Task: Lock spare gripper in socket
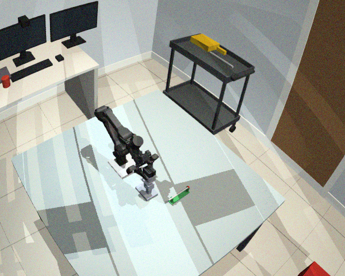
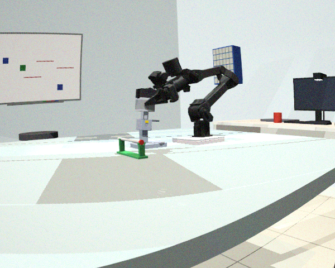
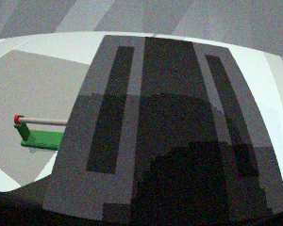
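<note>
Above the mount [image 1: 149,190] [image 2: 144,124], the claw [image 2: 151,101] is clamped on the spare gripper [image 1: 149,172] [image 2: 144,104] [image 3: 170,127], whose dark and grey body fills much of the wrist view. Its narrow spigot [image 2: 145,115] points down and meets the top of the mount's socket [image 2: 141,124]; how far it has gone in is hard to judge from here. The mount stands upright on its flat plate on the tabletop [image 1: 178,142] [image 2: 190,173]. Near it, on the same tabletop, is a green rack [image 1: 179,197] [image 2: 132,154] [image 3: 42,139]. Lying across the rack's two uprights is the lock pin [image 1: 178,194] [image 2: 129,140] [image 3: 42,121], its red end [image 1: 187,187] [image 2: 140,142] [image 3: 18,120] at one upright, outside the socket.
</note>
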Tool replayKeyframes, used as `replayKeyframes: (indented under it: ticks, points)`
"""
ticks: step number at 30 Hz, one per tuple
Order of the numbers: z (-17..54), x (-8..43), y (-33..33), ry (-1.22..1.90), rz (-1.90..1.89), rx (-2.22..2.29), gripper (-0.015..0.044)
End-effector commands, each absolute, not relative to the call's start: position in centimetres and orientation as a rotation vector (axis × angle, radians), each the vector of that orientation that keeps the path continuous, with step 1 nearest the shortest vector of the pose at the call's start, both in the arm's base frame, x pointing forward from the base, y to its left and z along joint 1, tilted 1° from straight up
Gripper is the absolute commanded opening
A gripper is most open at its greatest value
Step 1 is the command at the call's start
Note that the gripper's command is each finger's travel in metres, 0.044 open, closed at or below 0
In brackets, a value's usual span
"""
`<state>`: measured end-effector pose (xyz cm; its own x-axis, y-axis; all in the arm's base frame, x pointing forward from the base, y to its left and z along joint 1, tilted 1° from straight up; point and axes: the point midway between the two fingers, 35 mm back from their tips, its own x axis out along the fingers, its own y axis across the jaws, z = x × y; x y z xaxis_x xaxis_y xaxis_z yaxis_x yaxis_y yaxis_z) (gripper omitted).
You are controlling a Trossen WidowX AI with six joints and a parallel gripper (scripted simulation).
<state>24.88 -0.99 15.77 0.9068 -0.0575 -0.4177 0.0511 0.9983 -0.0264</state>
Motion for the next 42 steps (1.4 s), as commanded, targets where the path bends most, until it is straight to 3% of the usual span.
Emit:
replayKeyframes:
  ticks: [1, 32, 42]
  points:
    - [15.5, 25.1, -1.0, 0.42, -0.055, -0.018, 0.0]
    - [12.8, 25.3, -1.1, 0.423, -0.06, -0.014, 0.0]
    - [12.8, 25.3, -1.1, 0.423, -0.06, -0.014, 0.0262]
